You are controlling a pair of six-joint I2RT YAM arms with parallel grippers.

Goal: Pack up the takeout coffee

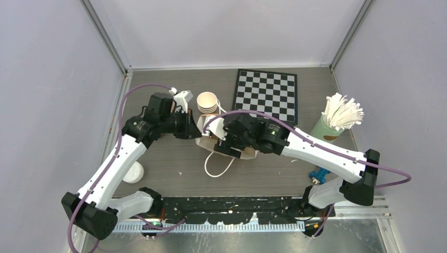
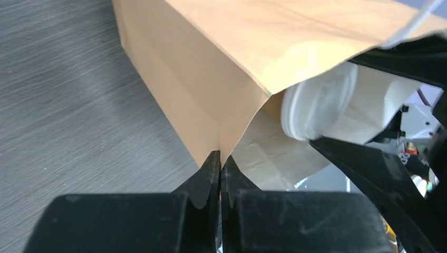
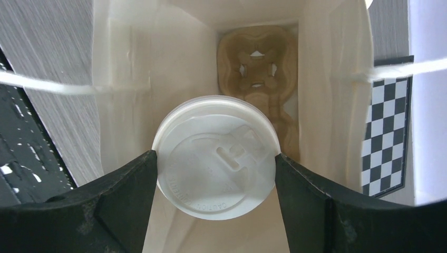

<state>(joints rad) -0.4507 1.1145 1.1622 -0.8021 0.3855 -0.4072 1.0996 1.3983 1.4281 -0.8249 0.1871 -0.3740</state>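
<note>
Brown paper bag [image 2: 184,68] stands upright at mid-worktop [image 1: 158,158], just nearer the arms than a stack of lidless cups [image 1: 208,103]. Left gripper [image 2: 220,163]: fingers brought together, pinching the bag's mouth edge at a corner fold. Right gripper [image 3: 216,158]: fingers clamped on either side of the takeout coffee [image 3: 211,176], touching the rim of its white lid. The coffee is inside the bag's mouth, lid facing outward; its tan cup body is hidden behind the lid. A moulded pulp cup carrier [image 3: 258,79] sits deeper in the bag, behind the coffee. A checkerboard [image 1: 266,95] lies against the far edge. A green holder of white sticks [image 1: 337,118] stands toward the right edge. A loose white lid [image 1: 134,173] lies beside the left arm.
</note>
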